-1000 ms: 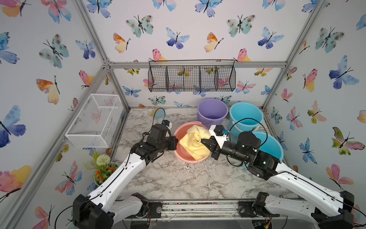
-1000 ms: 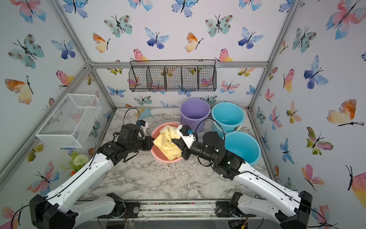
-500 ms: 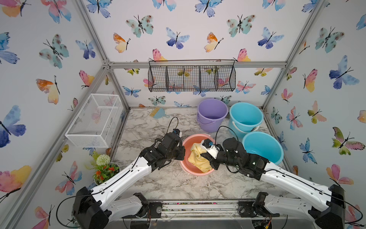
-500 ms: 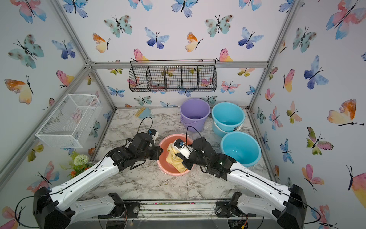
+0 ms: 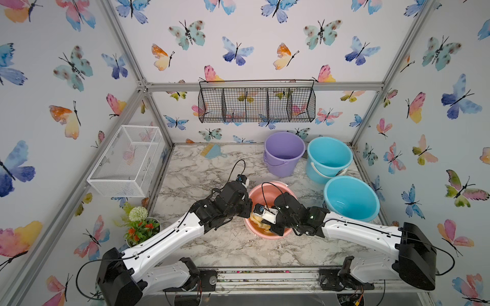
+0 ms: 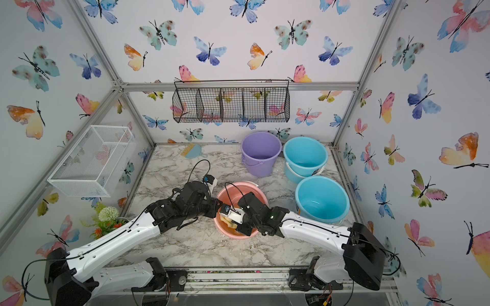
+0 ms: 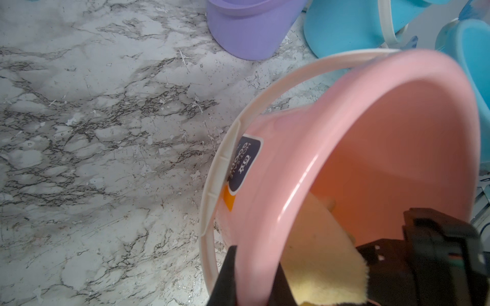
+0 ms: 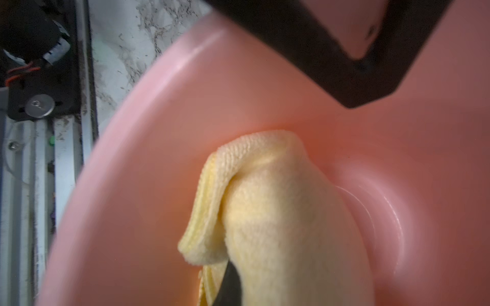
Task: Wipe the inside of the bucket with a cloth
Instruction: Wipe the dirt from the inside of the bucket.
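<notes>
Top views: pink bucket [image 5: 275,189] stands on the bench [image 5: 212,238]; the cloth [image 5: 256,218] is down inside it, mostly covered from above.
Left wrist: left hand [image 7: 253,280] is clenched across the bucket's thin rim. The plastic looks light and smooth, so it is likely to flex or slide.
Right wrist: right hand [image 8: 234,283] pinches the soft, limp cloth, which lies on the inner wall. One finger is hidden and the picture is blurred.

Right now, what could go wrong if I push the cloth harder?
The left gripper pinches only the pink bucket rim; a push could twist it loose. The cloth is bunched over the right gripper, so it may slip out. Its arm sits close to a blue bucket and could knock it.
</notes>
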Controlling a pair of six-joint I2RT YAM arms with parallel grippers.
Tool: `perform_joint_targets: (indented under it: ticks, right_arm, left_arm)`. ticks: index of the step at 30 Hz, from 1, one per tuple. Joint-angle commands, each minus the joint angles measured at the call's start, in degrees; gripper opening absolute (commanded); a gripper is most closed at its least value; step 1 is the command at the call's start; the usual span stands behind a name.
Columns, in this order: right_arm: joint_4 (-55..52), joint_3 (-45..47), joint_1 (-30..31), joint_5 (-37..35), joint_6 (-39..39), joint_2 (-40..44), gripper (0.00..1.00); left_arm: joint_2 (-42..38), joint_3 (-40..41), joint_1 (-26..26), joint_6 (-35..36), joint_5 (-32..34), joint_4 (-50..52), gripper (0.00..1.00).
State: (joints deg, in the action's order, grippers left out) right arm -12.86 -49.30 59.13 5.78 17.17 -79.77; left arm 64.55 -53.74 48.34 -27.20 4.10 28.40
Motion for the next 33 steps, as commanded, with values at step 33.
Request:
perform_joint_targets:
  ticks: [33]
  right_arm:
    - [30.99,3.46,0.37,-38.47,53.96,-14.58,0.02]
  left_arm:
    - [2.25,-0.81,4.97,0.79,-1.56,-1.39,0.0]
